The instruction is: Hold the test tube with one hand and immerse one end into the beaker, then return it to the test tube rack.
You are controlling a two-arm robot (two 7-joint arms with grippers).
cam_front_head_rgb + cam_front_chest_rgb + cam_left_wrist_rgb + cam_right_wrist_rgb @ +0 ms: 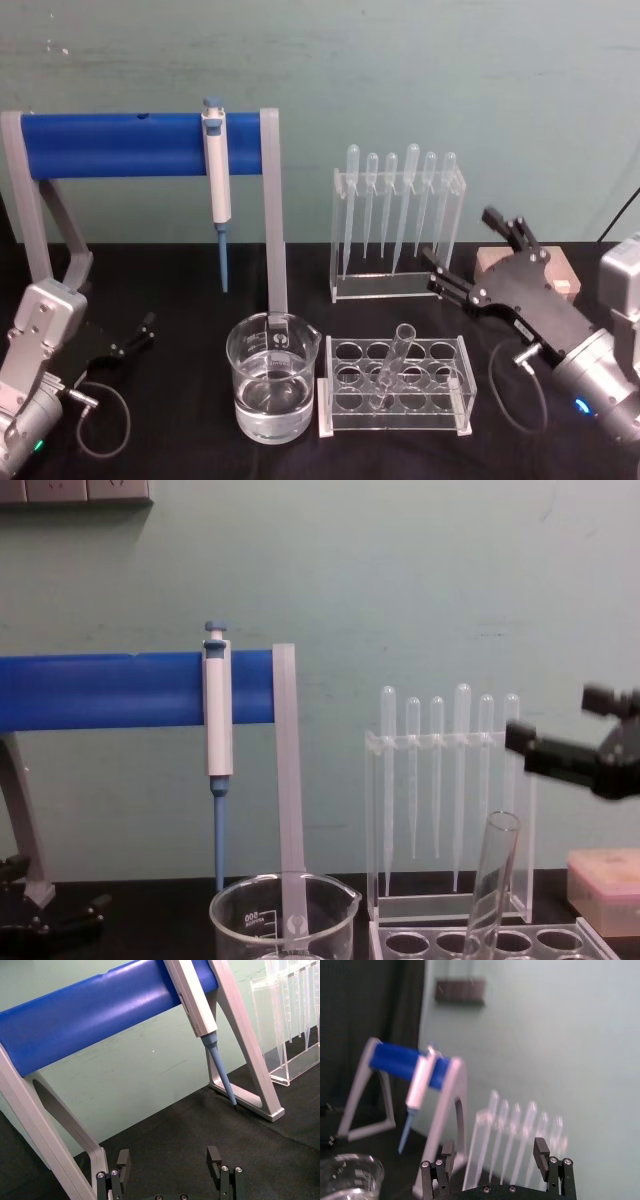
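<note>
The test tube [392, 366], clear glass with a flared rim, leans in the rack [395, 385] at lower centre, right of the beaker [272, 378]. The right gripper [472, 255] hovers mid-right, fingers spread; the left gripper [140, 334] rests lower left, fingers spread.

clear glass test tube [393, 365] leaning tilted in a hole of the clear rack [395, 386], flared rim up, unheld, wide clear beaker [272, 377] with white graduations and spout just left of rack, part-filled with clear liquid, upright on black table
</note>
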